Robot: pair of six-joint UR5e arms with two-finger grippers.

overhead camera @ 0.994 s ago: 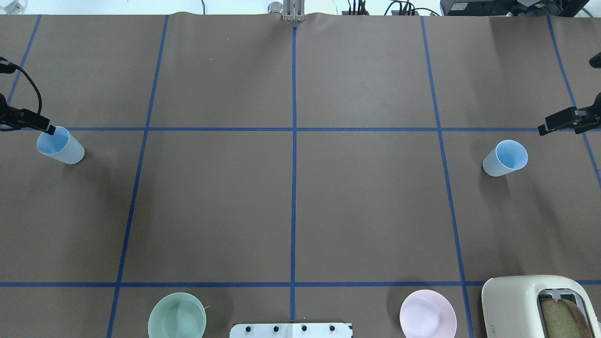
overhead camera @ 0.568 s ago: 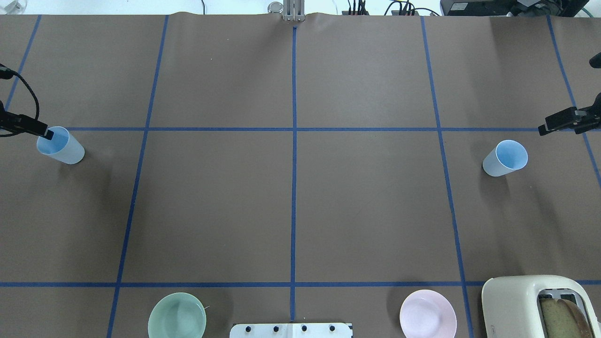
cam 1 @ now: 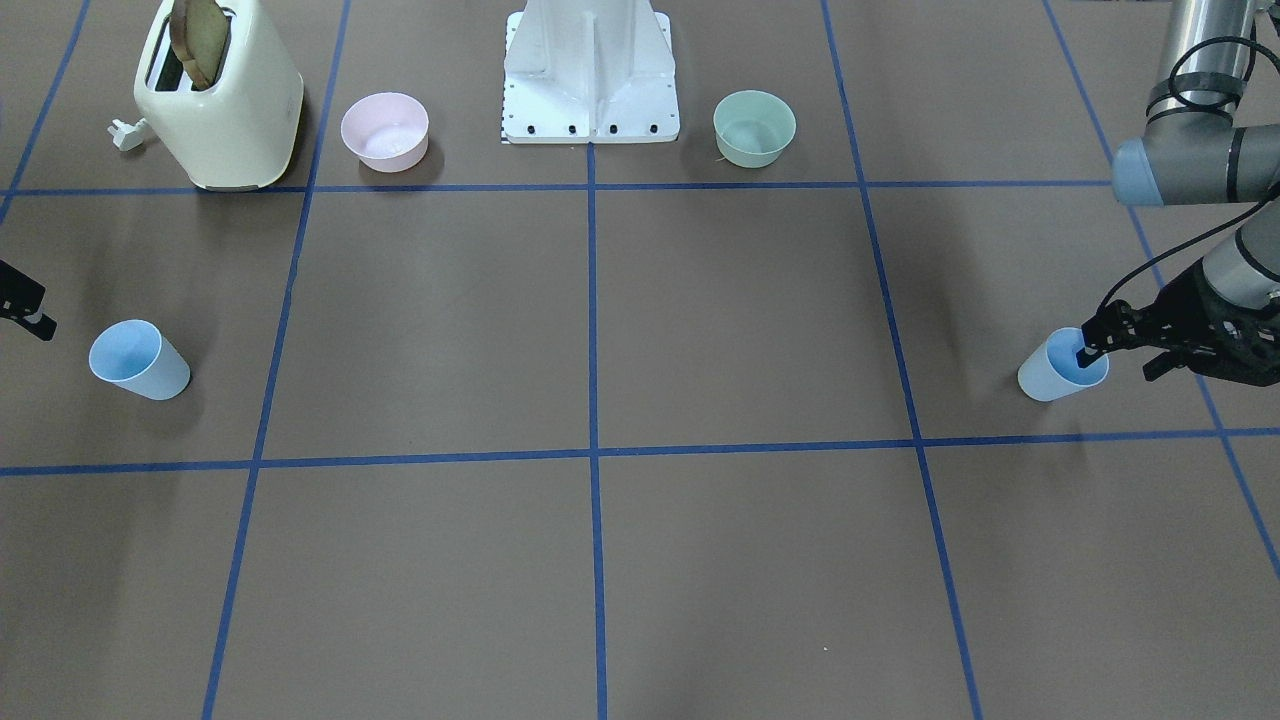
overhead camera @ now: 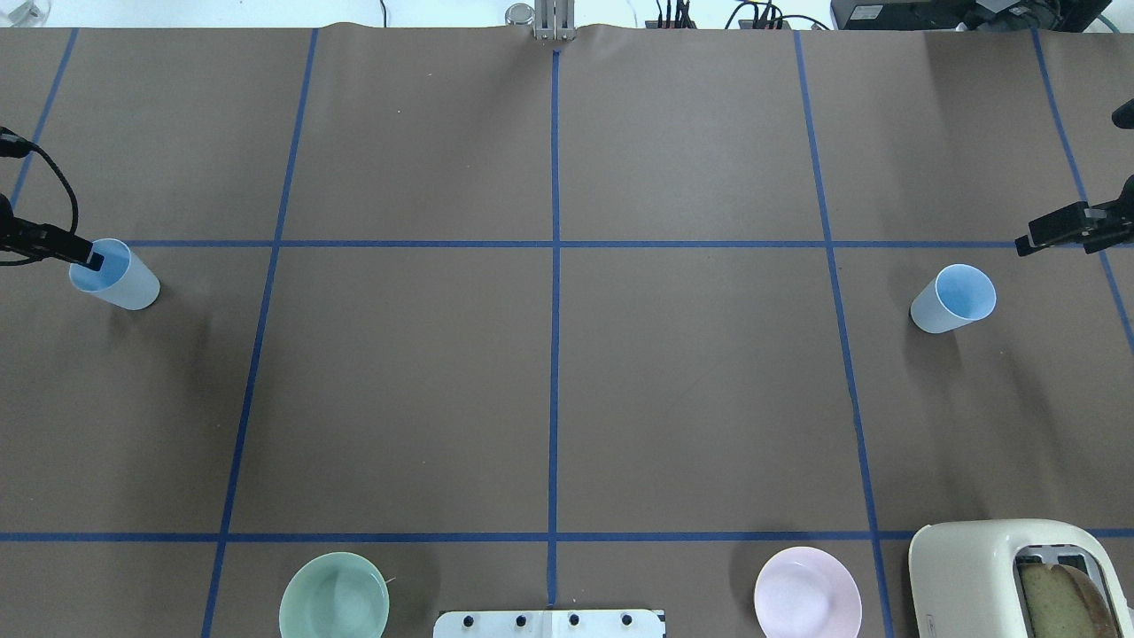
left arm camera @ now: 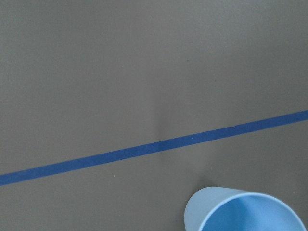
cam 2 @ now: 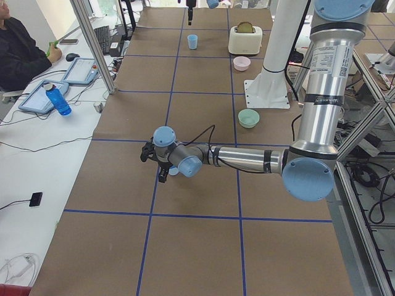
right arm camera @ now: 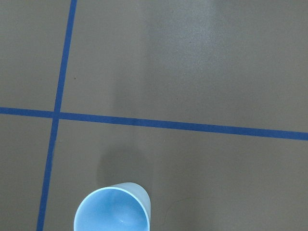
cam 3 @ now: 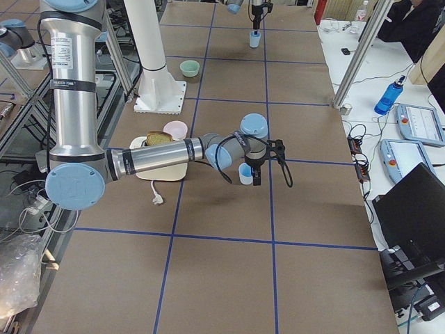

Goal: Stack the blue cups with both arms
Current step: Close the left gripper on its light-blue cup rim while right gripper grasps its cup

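Fingers [cam 1: 1086,352] of left gripper [cam 1: 1115,366] astride blue cup [cam 1: 1045,382]

- Left arm [cam 2: 321,105]: chunky brushed-silver tubes, with a white sticker [cam 2: 325,58] of tiny print near the top and a couple of dark rings at the joints.
- Right arm [cam 3: 69,104] looks like the exact same model, sticker and all.
- Round pale-blue caps [cam 2: 307,179] on the joints, kinda like lids.
- Thin black cables [cam 2: 200,131] loop off the wrists.
- Left gripper [cam 1: 1115,362] and right gripper [cam 3: 255,178]: matte black, skinny fingers.
- White pedestal [cam 1: 590,70], with a row of black screws [cam 1: 590,129] along its foot.
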